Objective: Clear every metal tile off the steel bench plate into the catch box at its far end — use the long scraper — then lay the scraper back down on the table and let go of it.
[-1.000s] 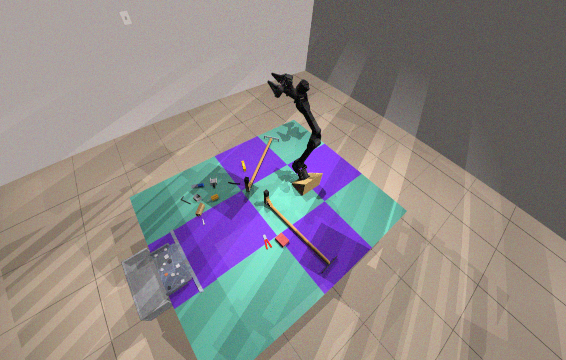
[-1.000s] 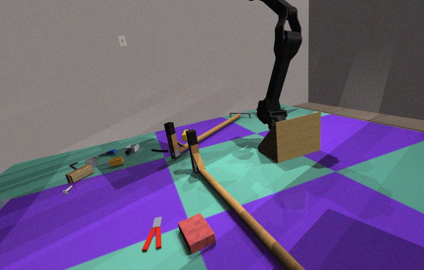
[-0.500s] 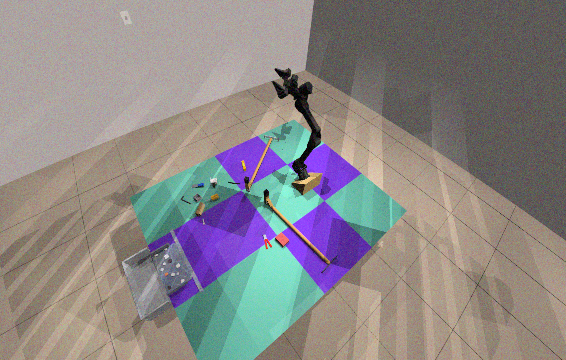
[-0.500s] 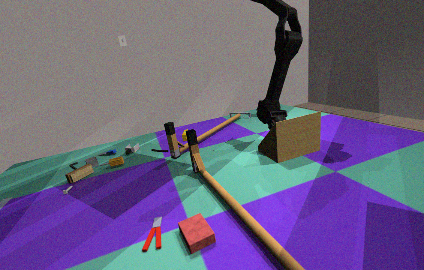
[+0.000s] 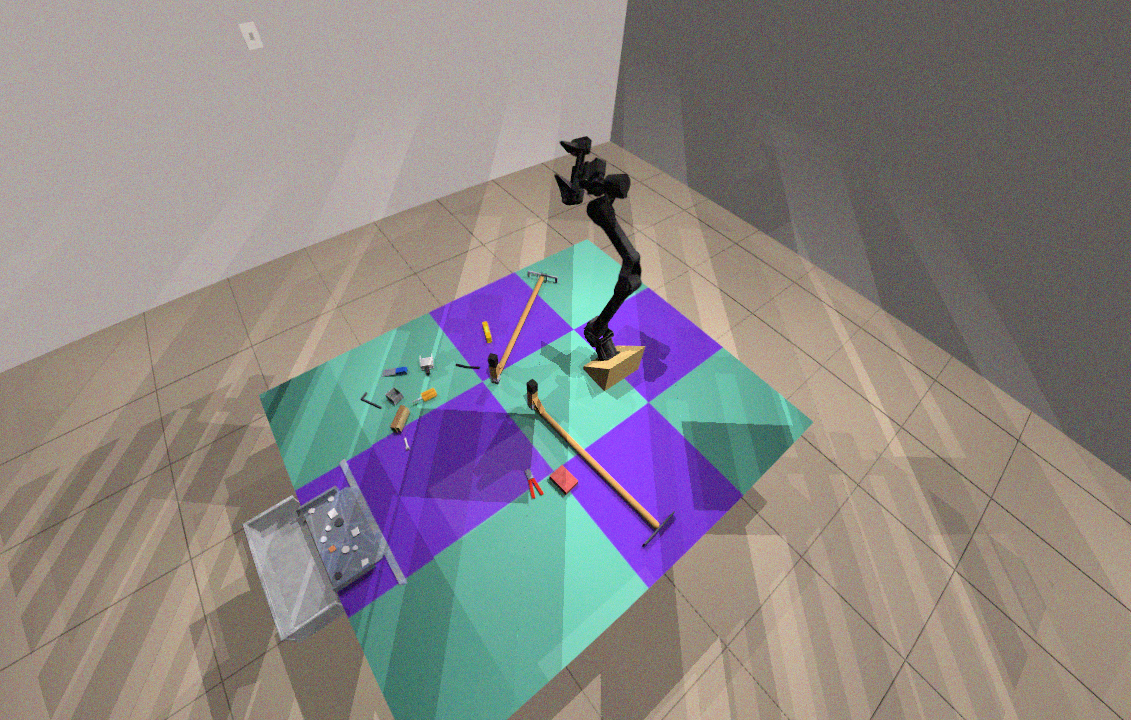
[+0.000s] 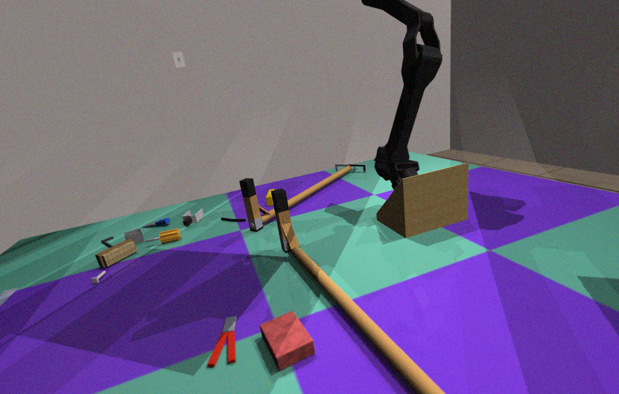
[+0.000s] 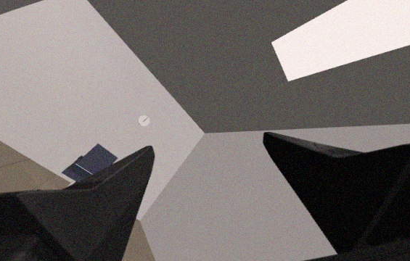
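The steel bench plate [image 5: 372, 537] lies at the middle of the mat's left edge with several small metal tiles [image 5: 333, 514] on it. The grey catch box [image 5: 278, 573] adjoins its outer end. Two long wooden-handled scrapers lie on the mat: one [image 5: 520, 322] [image 6: 311, 190] runs toward the far edge, the other [image 5: 591, 465] [image 6: 351, 313] runs toward the right edge. Each has an upright black-topped grip near the mat's middle. My gripper [image 5: 567, 168] [image 7: 208, 143] is open and empty. It is raised high above the arm's base, far from both scrapers, and its wrist view shows mostly walls and ceiling.
The arm stands on a wooden wedge [image 5: 616, 367] [image 6: 424, 201]. A red block [image 5: 564, 479] [image 6: 287, 339] and red pliers [image 5: 535, 484] [image 6: 222, 345] lie beside the nearer scraper. A wood block [image 5: 400, 418] [image 6: 115, 253], a yellow piece [image 5: 487, 332] and small tools lie at the left.
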Motion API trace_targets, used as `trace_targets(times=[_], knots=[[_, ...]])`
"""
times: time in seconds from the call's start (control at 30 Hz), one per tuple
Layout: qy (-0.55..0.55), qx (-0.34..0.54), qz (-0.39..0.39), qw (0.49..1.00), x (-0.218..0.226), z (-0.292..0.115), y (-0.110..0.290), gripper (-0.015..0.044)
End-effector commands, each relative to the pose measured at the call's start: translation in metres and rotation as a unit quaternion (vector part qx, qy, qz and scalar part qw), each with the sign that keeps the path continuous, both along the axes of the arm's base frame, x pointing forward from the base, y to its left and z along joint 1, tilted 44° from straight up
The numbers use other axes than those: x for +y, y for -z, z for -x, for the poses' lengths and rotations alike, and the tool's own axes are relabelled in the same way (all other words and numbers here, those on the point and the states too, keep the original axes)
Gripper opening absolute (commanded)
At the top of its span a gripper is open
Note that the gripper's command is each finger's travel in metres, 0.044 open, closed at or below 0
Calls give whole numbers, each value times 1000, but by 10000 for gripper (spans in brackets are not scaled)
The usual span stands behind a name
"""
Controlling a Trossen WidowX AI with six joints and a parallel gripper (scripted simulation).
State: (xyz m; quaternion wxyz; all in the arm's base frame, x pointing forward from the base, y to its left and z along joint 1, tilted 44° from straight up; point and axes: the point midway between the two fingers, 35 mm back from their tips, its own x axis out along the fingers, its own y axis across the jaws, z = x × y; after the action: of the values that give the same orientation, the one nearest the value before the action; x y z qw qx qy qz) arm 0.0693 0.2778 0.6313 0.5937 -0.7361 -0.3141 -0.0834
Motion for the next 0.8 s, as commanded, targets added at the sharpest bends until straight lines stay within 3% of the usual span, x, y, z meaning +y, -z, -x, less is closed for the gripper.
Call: trace_targets(times=[0.0, 0.63, 0.77], knots=[[9, 17, 49, 999, 5, -2, 11, 440], [78, 74, 274, 956, 10, -7, 69, 440], [86, 77, 290, 950, 8, -7, 73, 440]])
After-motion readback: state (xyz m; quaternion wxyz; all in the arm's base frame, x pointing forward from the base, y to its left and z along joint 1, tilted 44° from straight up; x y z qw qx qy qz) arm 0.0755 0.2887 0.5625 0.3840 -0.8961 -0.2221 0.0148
